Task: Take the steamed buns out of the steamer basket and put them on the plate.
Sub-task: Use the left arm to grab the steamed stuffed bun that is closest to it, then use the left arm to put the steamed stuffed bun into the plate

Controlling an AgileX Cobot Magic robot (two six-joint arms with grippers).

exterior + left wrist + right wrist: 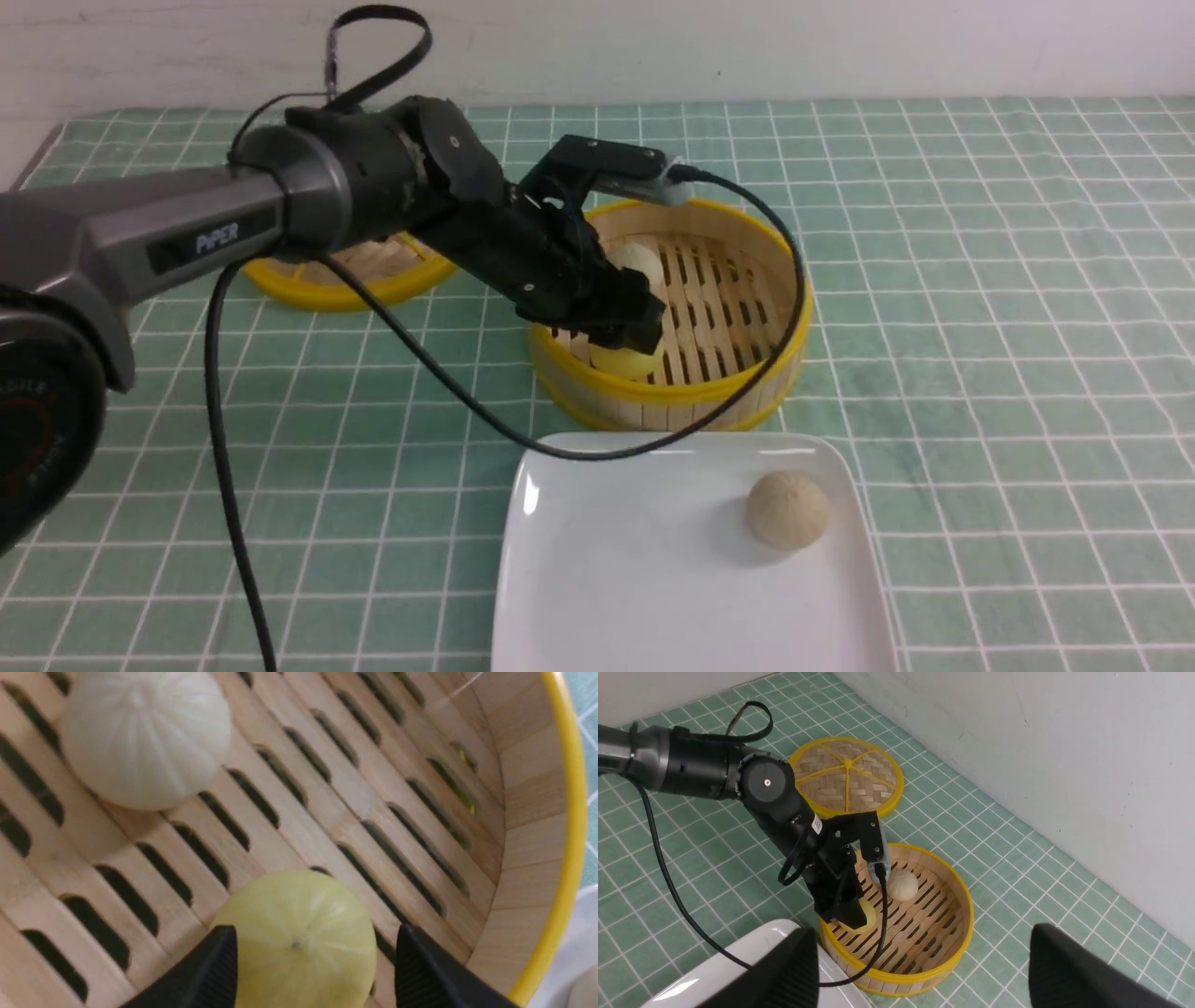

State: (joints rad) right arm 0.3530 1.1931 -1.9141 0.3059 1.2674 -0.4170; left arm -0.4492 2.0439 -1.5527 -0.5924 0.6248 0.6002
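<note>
The steamer basket (780,373) stands mid-table and holds two steamed buns, a yellow one (627,361) near its front wall and a pale white one (635,257) further back. A beige bun (787,509) lies on the white plate (607,579) in front of the basket. My left gripper (316,933) reaches down into the basket, open, its black fingers (205,975) on either side of the yellow bun (299,942), with a small gap at one side. My right gripper (922,928) hangs open high above the table with nothing in it; the front view does not show it.
The flat woven lid (845,777) with a yellow rim lies on the green checked cloth, behind and to the left of the basket (920,980). The left arm's black cable (224,448) loops over the basket's front rim and the plate's far edge. A wall runs close behind.
</note>
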